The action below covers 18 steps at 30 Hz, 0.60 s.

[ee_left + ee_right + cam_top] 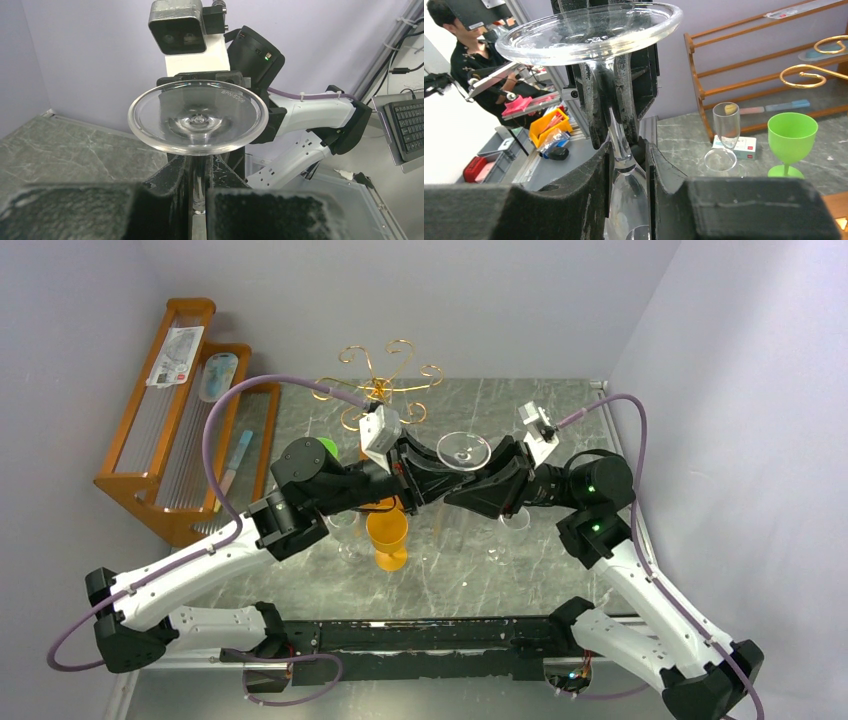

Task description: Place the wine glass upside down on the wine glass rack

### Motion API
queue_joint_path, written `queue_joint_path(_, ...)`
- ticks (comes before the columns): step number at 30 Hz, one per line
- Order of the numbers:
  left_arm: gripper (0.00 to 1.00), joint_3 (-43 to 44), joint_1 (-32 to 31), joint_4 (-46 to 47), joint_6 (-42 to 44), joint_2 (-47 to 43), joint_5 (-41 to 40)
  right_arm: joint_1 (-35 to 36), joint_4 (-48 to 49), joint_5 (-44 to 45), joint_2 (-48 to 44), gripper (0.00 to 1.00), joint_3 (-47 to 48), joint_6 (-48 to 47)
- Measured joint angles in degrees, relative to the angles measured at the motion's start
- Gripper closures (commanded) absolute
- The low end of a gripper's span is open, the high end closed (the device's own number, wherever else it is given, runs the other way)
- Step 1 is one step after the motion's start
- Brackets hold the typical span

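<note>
The clear wine glass (pixel 463 448) hangs upside down above the table's middle, its round foot on top. My left gripper (pixel 428 478) comes in from the left and is shut on the thin stem (pixel 199 182). From the right, my right gripper (pixel 486 480) is closed on the same glass lower down, where the stem widens into the bowl (pixel 630 197). In the right wrist view the foot (pixel 589 32) fills the top. The gold wire wine glass rack (pixel 386 380) stands behind both grippers at the table's far edge; a curled arm of the rack (pixel 805 76) shows at the right.
An orange goblet (pixel 387 535) stands under the left arm, with a green goblet (pixel 326 448) (pixel 791 137) behind it. A clear flute (pixel 725 125) and a small box (pixel 740 147) sit near the stepped wooden shelf (pixel 190 425). Another clear glass (pixel 515 520) stands below the right arm.
</note>
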Motion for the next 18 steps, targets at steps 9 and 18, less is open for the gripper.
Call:
queue_joint_path(9,0.95,-1.2,-0.1,0.5,-1.1,-0.6,-1.4,0.8,3.1,1.1,0.7,0.63,-0.6,2.5)
queue_joint_path(18,0.95,-1.8,-0.1,0.7,-2.4,-0.8,-2.6,1.0,3.7,2.0,0.5,0.74,-0.7,2.5)
